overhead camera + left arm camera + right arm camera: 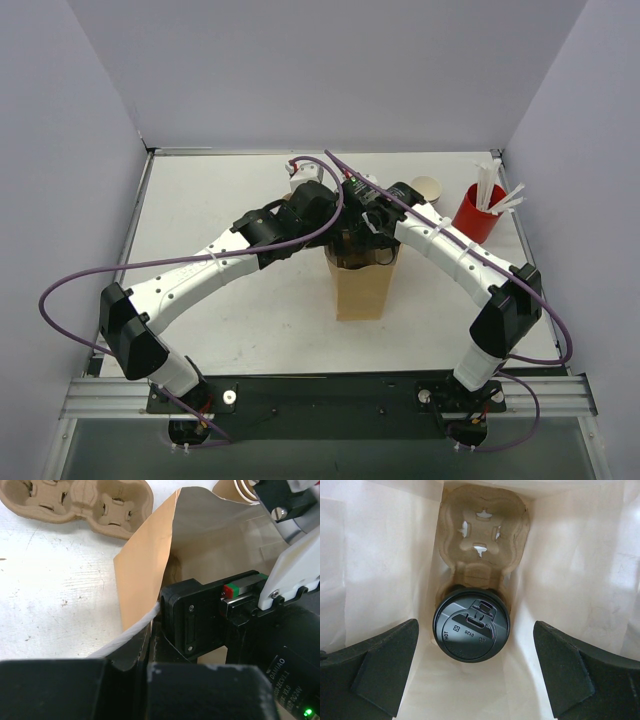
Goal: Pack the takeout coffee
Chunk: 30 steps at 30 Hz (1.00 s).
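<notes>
A brown paper bag (363, 285) stands upright mid-table. Inside it, in the right wrist view, a takeout coffee cup with a black lid (471, 625) sits in the near slot of a brown pulp carrier (482, 535); the lid hides the cup's wall. My right gripper (475, 680) is open inside the bag mouth, above the lid, its fingers (380, 665) wide apart and touching nothing. My left gripper (147, 645) is shut on the bag's rim (145, 565) beside its white cord handle (130, 632). Both grippers meet at the bag top (350, 225).
A second pulp carrier (75, 502) lies on the table behind the bag. A lidless tan paper cup (427, 187) and a red cup with white straws (478, 212) stand at the back right. White walls enclose the table on three sides.
</notes>
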### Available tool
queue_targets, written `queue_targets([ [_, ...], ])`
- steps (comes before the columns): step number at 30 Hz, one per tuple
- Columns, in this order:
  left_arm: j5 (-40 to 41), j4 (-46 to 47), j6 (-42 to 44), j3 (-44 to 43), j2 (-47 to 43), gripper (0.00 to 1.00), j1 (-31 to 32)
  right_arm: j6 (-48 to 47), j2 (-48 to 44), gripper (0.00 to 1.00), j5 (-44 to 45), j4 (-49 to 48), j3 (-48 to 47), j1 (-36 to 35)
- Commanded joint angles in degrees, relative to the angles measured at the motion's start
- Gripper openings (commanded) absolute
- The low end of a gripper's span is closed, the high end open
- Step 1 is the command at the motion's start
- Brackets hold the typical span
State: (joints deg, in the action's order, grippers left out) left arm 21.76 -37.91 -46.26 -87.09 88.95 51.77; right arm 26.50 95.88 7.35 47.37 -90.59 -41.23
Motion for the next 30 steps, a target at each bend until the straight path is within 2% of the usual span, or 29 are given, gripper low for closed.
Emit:
queue_targets([
  [1,-0.05,2.58,-0.67,0.25,-1.14,0.00,-0.18,-0.93,-3.24,0.93,0.73,2.46,-1.79,0.36],
  [15,-0.31,2.75,-0.23,-0.01,-0.97,0.00,-0.35,-0.57,-4.73,0.93,0.82,2.55,-1.17,1.15],
  [30,-1.02,2.76,0.64,-0.80,-0.18,0.00,-0.35,-0.75,-3.50,0.93,-0.59,3.08,-4.95,0.36],
])
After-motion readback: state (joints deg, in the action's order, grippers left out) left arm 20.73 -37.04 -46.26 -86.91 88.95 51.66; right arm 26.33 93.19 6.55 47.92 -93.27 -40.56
